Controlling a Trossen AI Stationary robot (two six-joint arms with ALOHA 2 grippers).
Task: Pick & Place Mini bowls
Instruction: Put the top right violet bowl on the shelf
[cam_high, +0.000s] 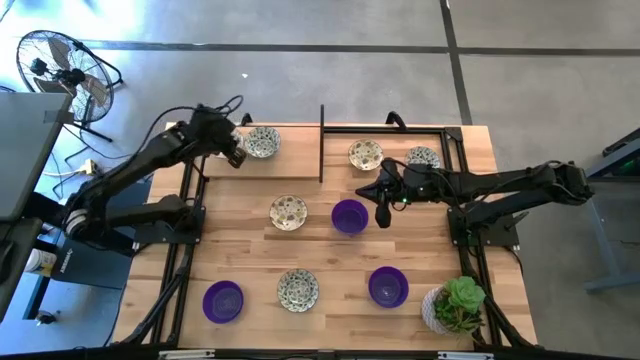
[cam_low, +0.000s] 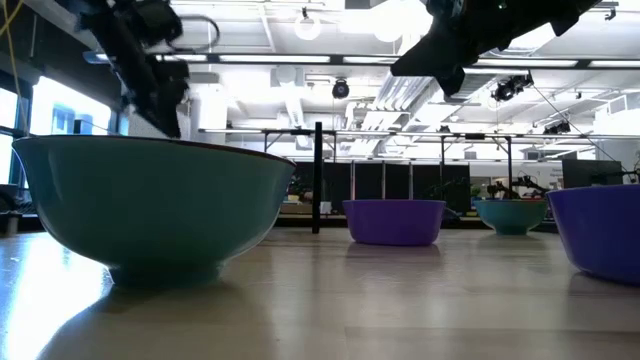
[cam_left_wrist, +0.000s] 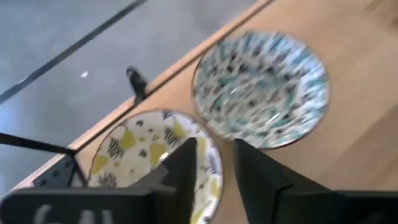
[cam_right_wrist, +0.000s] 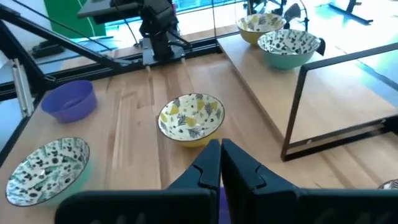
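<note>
Right gripper (cam_high: 383, 213) is hovering shut and empty beside the middle purple bowl (cam_high: 349, 215) — likely waiting. Left gripper (cam_left_wrist: 214, 163) is working at the far raised board (cam_high: 262, 168), fingers narrowly parted over the yellow-patterned bowl's (cam_left_wrist: 144, 151) rim — the teal-speckled bowl (cam_left_wrist: 260, 88) is sitting just beside it, placed.

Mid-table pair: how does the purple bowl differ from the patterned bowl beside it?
The purple bowl is plain solid purple; the patterned bowl is cream with yellow and dark marks. The shut right gripper hangs by the purple bowl; no gripper is near the patterned bowl. Both stand upright and empty.
</note>
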